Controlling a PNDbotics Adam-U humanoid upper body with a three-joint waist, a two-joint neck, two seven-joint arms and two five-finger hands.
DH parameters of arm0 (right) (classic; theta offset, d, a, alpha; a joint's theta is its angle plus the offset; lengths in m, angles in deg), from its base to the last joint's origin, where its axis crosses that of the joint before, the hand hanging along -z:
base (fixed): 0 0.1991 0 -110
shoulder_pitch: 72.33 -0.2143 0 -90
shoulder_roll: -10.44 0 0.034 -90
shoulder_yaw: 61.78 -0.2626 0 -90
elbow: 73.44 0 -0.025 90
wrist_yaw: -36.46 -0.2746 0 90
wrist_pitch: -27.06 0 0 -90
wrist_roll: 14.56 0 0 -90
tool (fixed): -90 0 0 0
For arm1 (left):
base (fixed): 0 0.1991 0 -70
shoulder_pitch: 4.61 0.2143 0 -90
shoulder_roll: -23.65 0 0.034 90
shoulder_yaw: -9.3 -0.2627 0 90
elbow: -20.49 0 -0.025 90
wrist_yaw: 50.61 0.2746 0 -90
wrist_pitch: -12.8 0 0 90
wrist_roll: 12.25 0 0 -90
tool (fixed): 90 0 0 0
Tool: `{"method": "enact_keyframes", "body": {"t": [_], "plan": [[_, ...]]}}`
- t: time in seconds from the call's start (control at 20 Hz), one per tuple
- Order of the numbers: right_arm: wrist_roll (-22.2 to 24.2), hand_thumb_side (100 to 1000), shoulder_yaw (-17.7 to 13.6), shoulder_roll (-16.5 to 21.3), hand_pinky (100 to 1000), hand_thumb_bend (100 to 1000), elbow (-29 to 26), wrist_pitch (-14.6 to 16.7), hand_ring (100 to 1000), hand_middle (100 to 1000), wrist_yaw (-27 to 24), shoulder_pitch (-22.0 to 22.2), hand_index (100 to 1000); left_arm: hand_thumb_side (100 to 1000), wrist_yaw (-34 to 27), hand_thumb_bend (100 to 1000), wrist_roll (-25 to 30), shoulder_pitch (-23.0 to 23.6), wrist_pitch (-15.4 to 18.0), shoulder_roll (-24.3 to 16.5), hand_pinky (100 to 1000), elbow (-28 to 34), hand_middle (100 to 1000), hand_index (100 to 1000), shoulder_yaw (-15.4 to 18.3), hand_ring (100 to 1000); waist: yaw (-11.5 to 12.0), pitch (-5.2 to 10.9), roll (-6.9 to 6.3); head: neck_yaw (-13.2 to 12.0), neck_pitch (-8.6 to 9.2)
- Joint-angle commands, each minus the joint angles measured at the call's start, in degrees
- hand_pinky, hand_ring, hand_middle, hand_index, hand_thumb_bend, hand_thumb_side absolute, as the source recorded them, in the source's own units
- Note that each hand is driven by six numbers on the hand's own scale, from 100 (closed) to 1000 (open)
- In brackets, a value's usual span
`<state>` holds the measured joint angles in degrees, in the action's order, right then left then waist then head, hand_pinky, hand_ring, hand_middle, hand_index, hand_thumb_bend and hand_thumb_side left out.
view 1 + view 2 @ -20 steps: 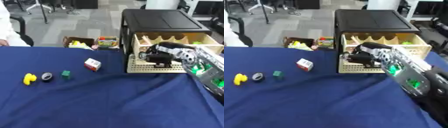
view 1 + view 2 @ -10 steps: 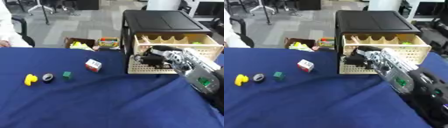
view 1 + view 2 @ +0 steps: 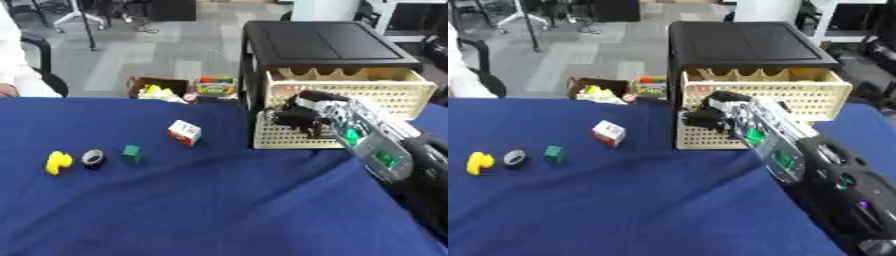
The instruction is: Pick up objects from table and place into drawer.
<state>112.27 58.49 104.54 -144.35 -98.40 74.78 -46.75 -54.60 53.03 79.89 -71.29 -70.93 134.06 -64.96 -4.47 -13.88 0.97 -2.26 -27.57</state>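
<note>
On the blue cloth lie a yellow object (image 3: pixel 58 162), a small grey ring (image 3: pixel 93 157), a green cube (image 3: pixel 131 154) and a red-and-white cube (image 3: pixel 185 133). A black cabinet (image 3: pixel 324 42) stands at the back right with its cream perforated drawer (image 3: pixel 389 95) pulled out. My right arm reaches in from the lower right. Its dark right hand (image 3: pixel 293 117) is in front of the cabinet's lower perforated front (image 3: pixel 276 139), well to the right of the cubes. The hand is blurred and I see nothing in it. My left hand is out of sight.
Beyond the table's far edge a cardboard box (image 3: pixel 157 89) and a colourful packet (image 3: pixel 215 85) sit on the floor. A person's white sleeve (image 3: pixel 17 75) shows at the far left. The table (image 3: pixel 201 210) is covered by the blue cloth.
My right hand has slid slightly leftward and down along the drawer front, near its left end. The four small objects have stayed put.
</note>
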Motion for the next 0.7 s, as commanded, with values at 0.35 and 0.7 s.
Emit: {"method": "enact_keyframes", "body": {"t": [0.35, 0.7], "plan": [[9.1, 1000, -3.2, -0.1, 490, 100, 1.0, -12.5, 638, 638, 3.3, -2.5, 846, 848, 0.2, 222, 0.2, 0.0, 0.1, -0.7, 502, 1.0, 521, 848, 0.7, 510, 0.2, 0.63, -0.46, 0.6, 1.03], [7.5, 1000, -4.2, -1.7, 486, 100, 2.7, -12.5, 635, 634, 4.9, -3.8, 844, 848, 0.1, 221, 0.3, 0.0, 0.1, -0.5, 502, 1.0, 521, 848, 0.7, 508, 0.4, 0.54, -0.57, 0.7, 1.5]]}}
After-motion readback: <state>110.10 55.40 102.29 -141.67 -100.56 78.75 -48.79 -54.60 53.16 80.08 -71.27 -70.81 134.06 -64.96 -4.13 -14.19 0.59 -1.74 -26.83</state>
